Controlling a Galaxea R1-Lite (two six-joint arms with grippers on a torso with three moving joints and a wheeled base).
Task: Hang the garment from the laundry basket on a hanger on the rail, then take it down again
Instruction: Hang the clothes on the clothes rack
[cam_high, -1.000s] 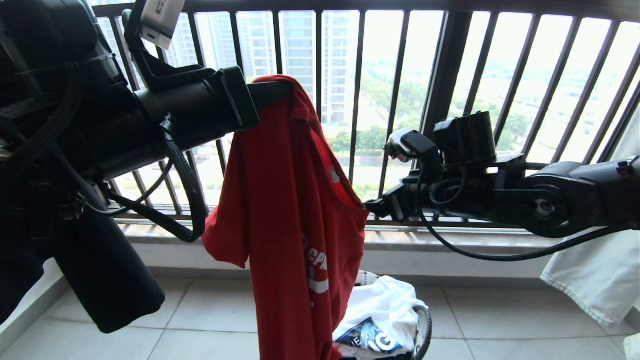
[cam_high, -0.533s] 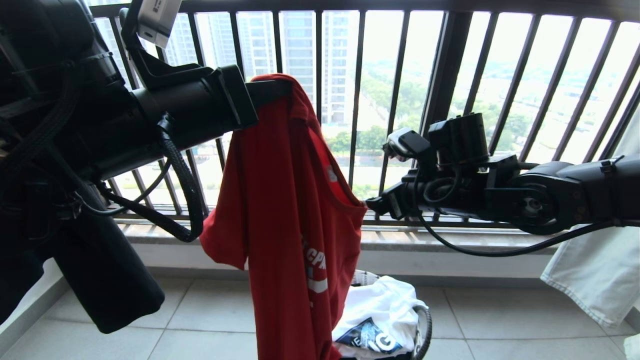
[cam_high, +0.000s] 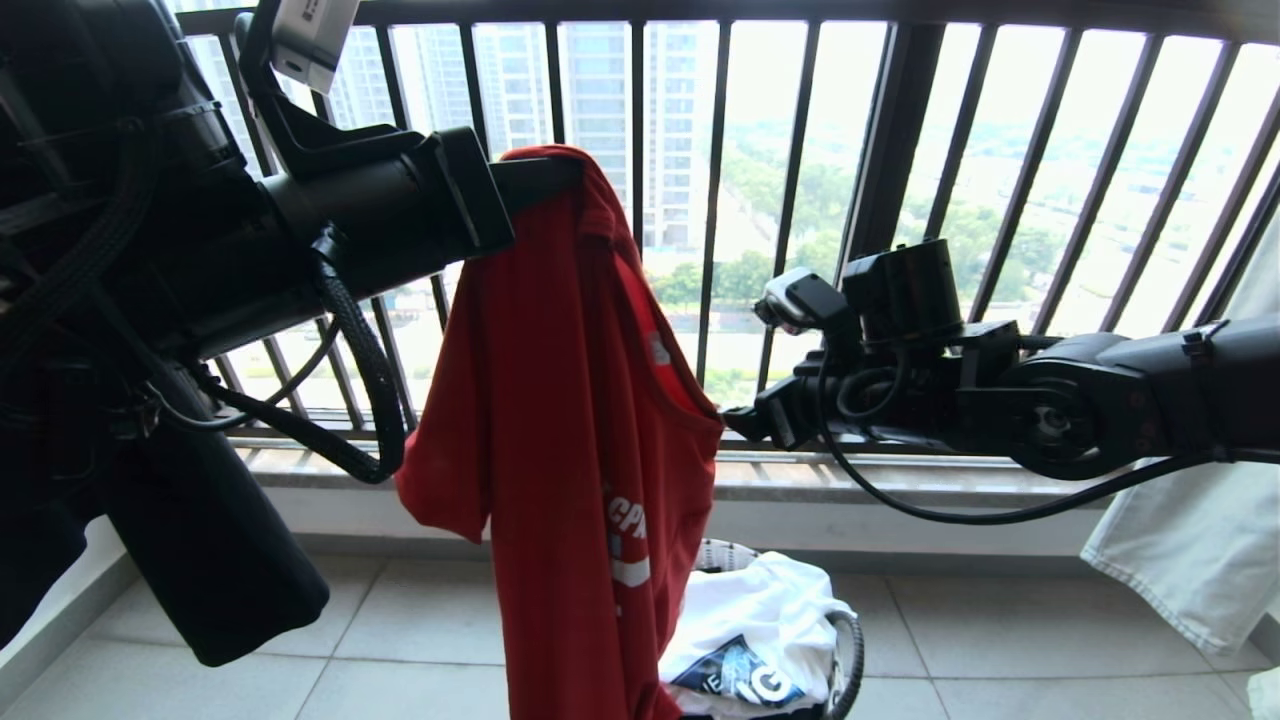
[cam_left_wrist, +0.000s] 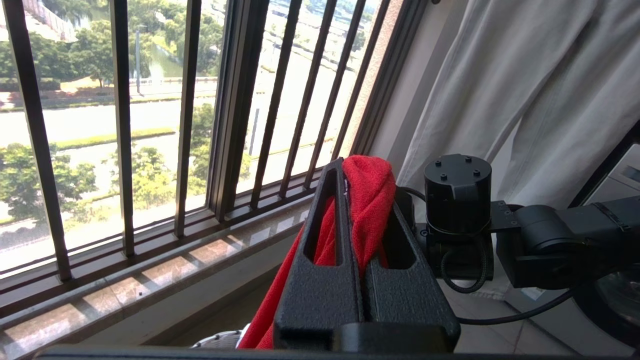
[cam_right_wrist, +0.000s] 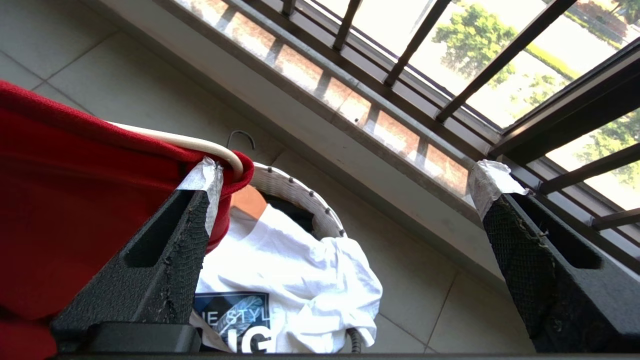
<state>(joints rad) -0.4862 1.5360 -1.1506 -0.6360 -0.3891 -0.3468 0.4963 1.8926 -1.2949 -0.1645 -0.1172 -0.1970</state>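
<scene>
Slightly lower, closer: right pincer, red garment

A: The red cotton T-shirt runs off the head view's bottom edge; only the letters "CPR" show.

B: It also hides the left edge of the round white-mesh basket and most of the thin white hanger.

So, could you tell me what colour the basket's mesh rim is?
White, clearest in the right wrist view.
</scene>
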